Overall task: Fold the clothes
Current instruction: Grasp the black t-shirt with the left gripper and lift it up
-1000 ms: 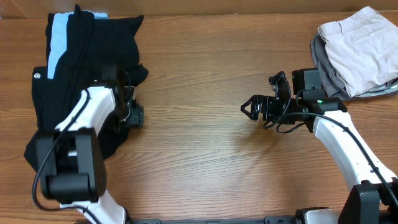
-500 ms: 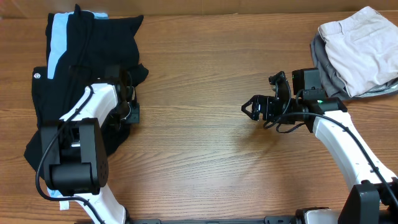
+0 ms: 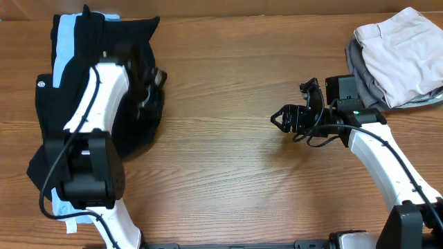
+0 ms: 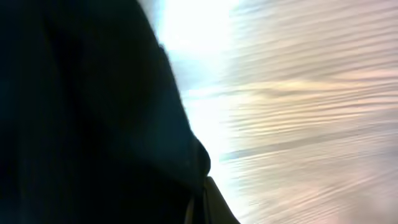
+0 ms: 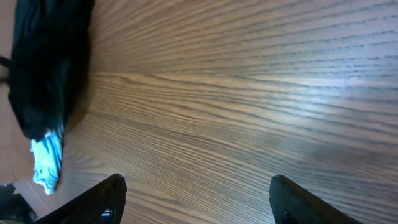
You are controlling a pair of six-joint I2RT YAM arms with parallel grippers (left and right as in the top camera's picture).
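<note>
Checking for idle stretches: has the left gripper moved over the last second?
Yes. The left gripper has moved toward the far edge of the table, up along the black T-shirt.

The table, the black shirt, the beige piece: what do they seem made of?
Table: wood or wood-look laminate, smooth, slightly shiny; straight brown grain lines show. Black shirt: soft matte fabric, probably knit; it drapes and bunches. Beige piece: matte cloth, folded with creases; fibre cannot be told.

Open table [image 3: 221, 173] mid-span, black clothes [image 3: 131, 41] heaped left, beige pile [image 3: 401, 48] far right
</note>
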